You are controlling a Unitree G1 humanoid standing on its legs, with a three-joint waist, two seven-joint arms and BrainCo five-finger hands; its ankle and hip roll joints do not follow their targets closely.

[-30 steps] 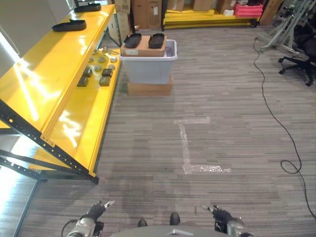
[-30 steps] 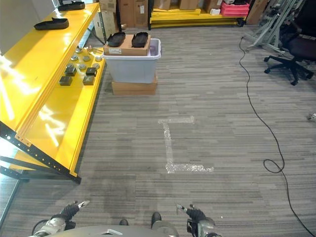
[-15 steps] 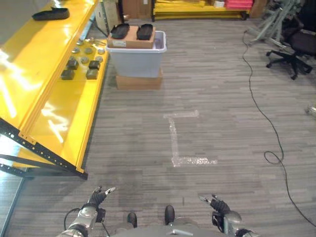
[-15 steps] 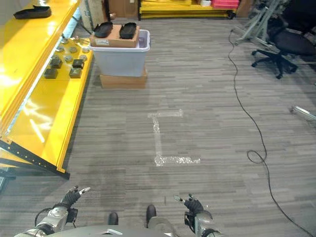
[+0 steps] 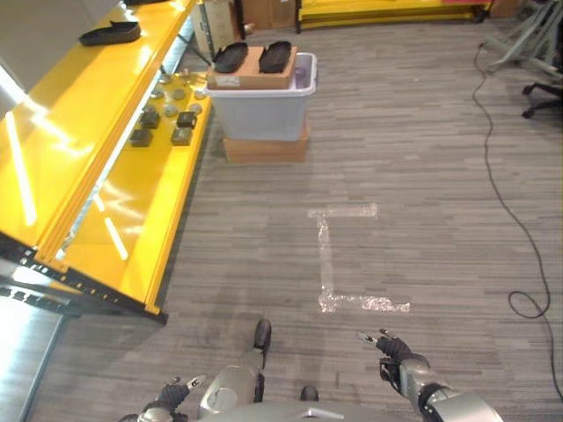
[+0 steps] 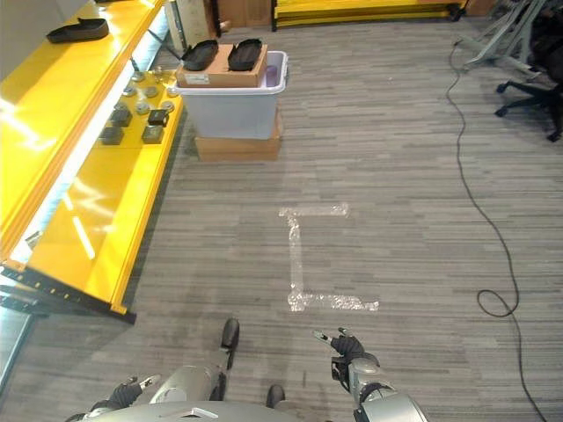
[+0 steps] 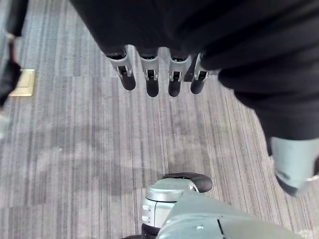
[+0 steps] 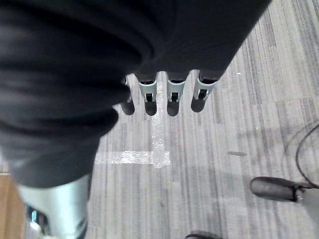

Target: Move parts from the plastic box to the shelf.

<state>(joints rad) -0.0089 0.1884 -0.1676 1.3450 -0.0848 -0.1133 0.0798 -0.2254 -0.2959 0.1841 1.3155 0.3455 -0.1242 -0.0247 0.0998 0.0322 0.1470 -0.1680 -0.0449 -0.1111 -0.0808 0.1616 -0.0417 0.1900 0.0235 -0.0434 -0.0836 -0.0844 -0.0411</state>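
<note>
Two hands empty, hanging low over the carpet: left hand [image 7: 159, 79] and right hand [image 8: 169, 97], fingers of both straight and relaxed, gripping nothing. Well ahead across the floor, plastic box [image 5: 262, 110] sitting on a flat cardboard carton [image 5: 264, 149], just beside the front edge of the yellow shelf [image 5: 106, 167]. Capped by a cardboard box [image 5: 255, 66] carrying two black parts [image 5: 253, 56] side by side on top. More parts [image 5: 167, 119] already lying near the far end of the shelf's lower level, small dark blocks and round grey pieces, plus another black part [image 5: 110, 35] on the upper level. Judged stiff, moulded and fairly light, smooth enough to slip; best taken across the narrow middle, thumb on one long side, fingers on the other. Plenty of bare room along the shelf's near stretch for setting down. Open carpet between here and the box, crossed only by strips of pale floor tape [image 5: 330, 255]; black cord [image 5: 501, 202] off to the right, clear of the straight path
</note>
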